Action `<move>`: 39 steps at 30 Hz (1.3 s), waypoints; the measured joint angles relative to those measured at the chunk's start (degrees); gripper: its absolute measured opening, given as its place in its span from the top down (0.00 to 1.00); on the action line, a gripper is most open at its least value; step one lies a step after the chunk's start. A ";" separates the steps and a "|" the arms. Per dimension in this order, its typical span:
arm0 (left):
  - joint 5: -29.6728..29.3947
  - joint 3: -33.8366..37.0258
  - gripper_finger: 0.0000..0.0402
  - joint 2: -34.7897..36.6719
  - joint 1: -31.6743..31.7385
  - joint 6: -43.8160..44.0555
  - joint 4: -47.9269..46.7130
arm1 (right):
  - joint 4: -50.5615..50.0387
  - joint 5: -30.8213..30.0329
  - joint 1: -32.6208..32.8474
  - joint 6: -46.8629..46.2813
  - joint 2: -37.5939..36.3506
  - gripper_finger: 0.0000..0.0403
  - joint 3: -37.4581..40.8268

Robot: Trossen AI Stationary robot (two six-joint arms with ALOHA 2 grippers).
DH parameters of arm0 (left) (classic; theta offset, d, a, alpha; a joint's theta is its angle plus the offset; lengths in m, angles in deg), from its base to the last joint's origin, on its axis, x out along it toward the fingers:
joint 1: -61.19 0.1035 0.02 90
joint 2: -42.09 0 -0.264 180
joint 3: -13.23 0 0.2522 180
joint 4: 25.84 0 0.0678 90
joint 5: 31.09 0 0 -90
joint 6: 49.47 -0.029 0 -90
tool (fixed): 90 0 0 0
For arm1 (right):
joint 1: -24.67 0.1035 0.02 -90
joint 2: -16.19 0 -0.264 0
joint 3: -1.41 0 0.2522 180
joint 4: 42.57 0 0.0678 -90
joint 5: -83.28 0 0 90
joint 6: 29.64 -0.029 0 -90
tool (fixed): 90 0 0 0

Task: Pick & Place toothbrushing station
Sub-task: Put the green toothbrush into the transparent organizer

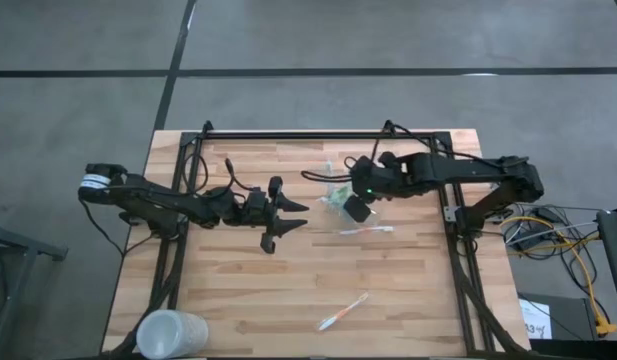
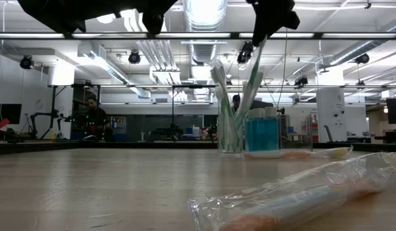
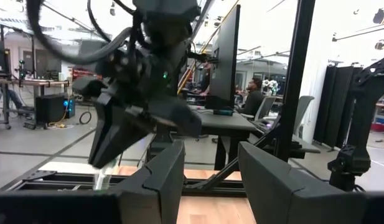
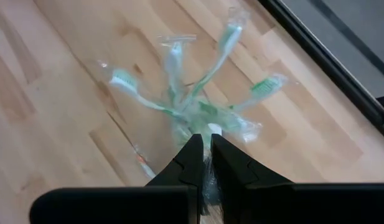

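Spanning frame: wood table (image 1: 288,270); lab behind; left fingers (image 3: 160,180) apart, right fingers (image 4: 201,165) clamped on toothbrush (image 4: 211,130).

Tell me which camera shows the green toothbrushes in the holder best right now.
The right wrist view: it looks straight down on the green toothbrushes, fanned out below the right hand. The low view shows them side-on in the see-through holder. The high view shows a small greenish cluster, partly hidden by the arm. The left wrist view shows only a bit of them.
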 joint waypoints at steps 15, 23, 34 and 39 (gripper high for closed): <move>0.00 0.00 0.61 0.00 0.15 -0.07 -0.40 | 3.39 2.77 -0.79 4.30 8.94 0.96 -0.01; 0.00 0.00 0.61 0.00 0.15 -0.07 -0.55 | 4.48 2.76 -0.79 5.65 10.39 0.96 0.00; -1.35 0.00 0.61 0.00 0.20 -0.09 -0.63 | 4.35 3.87 -0.75 7.98 9.95 0.82 0.00; -2.31 0.00 0.61 0.00 0.20 -0.13 -0.66 | 4.65 5.46 -0.75 7.84 10.37 0.73 0.00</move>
